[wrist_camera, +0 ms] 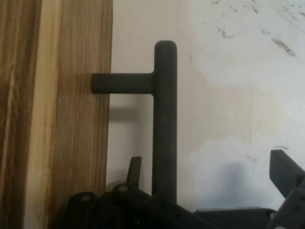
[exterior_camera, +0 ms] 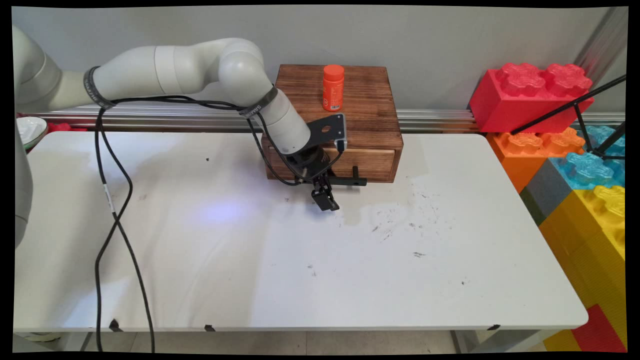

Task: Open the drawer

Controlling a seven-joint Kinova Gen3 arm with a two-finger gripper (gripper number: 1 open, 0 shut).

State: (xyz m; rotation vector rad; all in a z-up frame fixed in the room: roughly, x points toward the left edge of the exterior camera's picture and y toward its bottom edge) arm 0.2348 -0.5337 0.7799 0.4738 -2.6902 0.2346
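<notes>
White table (exterior_camera: 250,270), scuffed — grey wall (exterior_camera: 425,40)

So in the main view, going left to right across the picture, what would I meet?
White bowl at the table's far left edge → gripper at the black drawer handle → orange bottle on top of the wooden drawer box → red toy brick stacked on the coloured giant bricks at the right.
</notes>
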